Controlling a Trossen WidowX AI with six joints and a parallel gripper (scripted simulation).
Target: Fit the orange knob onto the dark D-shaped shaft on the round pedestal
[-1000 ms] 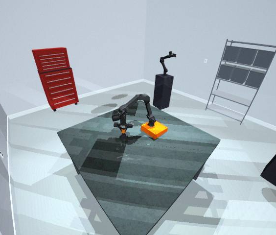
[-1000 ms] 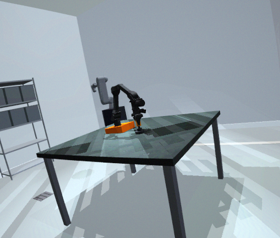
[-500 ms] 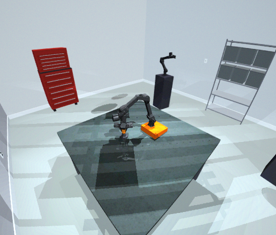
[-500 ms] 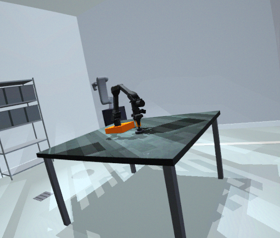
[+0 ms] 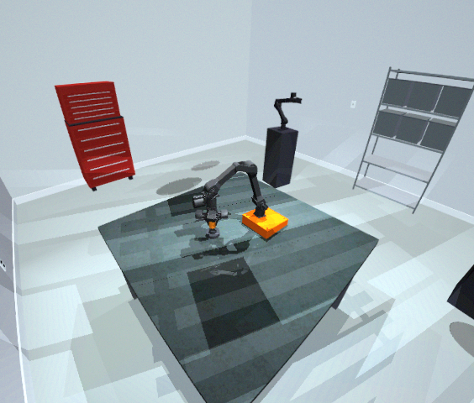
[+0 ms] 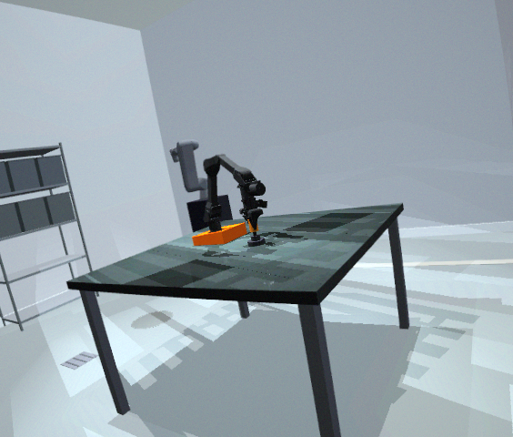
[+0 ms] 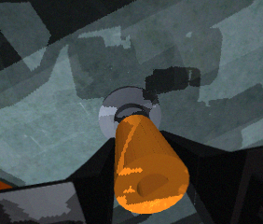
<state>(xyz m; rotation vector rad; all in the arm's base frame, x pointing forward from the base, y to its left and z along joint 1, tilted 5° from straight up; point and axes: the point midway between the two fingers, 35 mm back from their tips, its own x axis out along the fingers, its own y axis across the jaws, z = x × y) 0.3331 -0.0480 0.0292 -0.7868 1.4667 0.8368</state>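
Note:
The orange knob [image 5: 212, 225] [image 6: 252, 227] [image 7: 145, 154] is upright between the fingers of my gripper [image 5: 212, 222] [image 6: 253, 224] [image 7: 137, 138], which is shut on it. The knob is over the round pedestal [image 5: 213, 234] [image 6: 256, 241] [image 7: 107, 120]. In the exterior view a short dark stretch shows between the knob's lower end and the pedestal, so the knob is not down on it. The wrist view shows the knob's near end with a D-shaped opening. The knob hides the shaft there, and I cannot tell whether the shaft's tip is inside the hole.
The arm's orange base block [image 5: 265, 223] [image 6: 221, 234] stands beside the pedestal on the dark table [image 5: 315, 269] [image 6: 153, 272]. Its edge shows at the wrist view's lower left. Patchy shadows cross the table. A red cabinet, shelves and other arms stand away from the table.

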